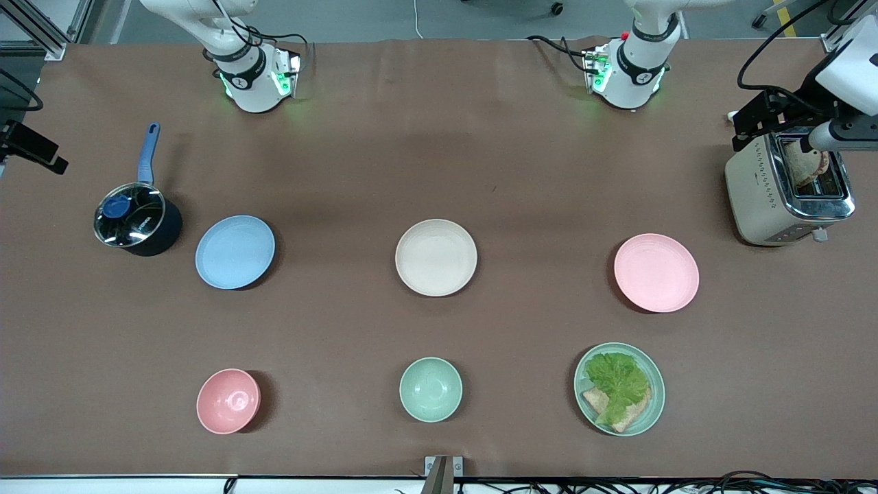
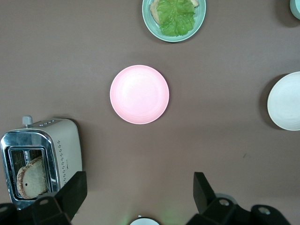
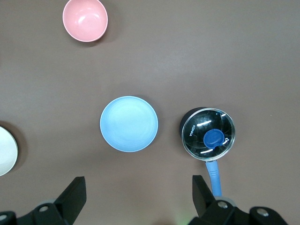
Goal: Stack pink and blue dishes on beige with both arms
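Matte pink plate (image 1: 656,272), blue plate (image 1: 235,252), beige plate (image 1: 436,257), faintly ringed.

light: bright and even from above | shadows: soft, small, dark beside each dish on the desk (image 1: 439,137) | glare: shiny pot lid (image 1: 129,214), toaster (image 1: 789,189) | blur: none, all sharp

Matt, plastic-looking pink plate (image 1: 656,272), blue plate (image 1: 235,251) and beige plate (image 1: 436,257) lie on a smooth brown counter (image 1: 521,178), perhaps paper-covered. The toaster (image 1: 787,189) beside the pink plate has a polished metal top; the pot (image 1: 137,219) has a glossy glass lid.
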You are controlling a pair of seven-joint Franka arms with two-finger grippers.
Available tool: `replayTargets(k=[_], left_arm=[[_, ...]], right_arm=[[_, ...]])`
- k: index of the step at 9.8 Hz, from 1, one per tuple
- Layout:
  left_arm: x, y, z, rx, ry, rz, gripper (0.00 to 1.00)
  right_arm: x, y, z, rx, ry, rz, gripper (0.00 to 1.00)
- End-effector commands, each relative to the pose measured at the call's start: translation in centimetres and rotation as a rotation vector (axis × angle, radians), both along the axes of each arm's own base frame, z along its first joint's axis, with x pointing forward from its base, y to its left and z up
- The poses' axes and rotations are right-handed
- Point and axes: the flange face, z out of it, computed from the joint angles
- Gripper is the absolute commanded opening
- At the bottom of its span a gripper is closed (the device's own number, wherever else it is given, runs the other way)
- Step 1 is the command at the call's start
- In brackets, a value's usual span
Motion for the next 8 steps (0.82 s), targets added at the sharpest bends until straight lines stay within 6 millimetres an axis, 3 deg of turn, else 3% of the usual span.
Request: replayTargets(k=[1, 2, 4, 6, 8], left_arm=[[0.7, 0.2, -1.3, -0.001, 0.039, -0.010, 1.00], [1.8, 1.9, -1.8, -0.009, 0.047, 0.023, 1.00], [3.7, 3.6, -3.0, -0.025, 0.060, 0.044, 1.00], [6.5, 4.6, -7.9, -0.037, 0.108, 0.056, 1.00], [9.1, 5.9, -16.1, -0.044, 0.124, 0.078, 1.00]], right_arm=[[0.0, -0.4, 0.1, 0.002, 0.007, 0.006, 1.00], [0.0, -0.5, 0.1, 0.002, 0.005, 0.005, 1.00], [0.0, -0.6, 0.1, 0.002, 0.007, 0.022, 1.00], [0.0, -0.7, 0.1, 0.002, 0.007, 0.022, 1.00], [0.0, -0.7, -0.1, 0.003, 0.011, 0.022, 1.00]])
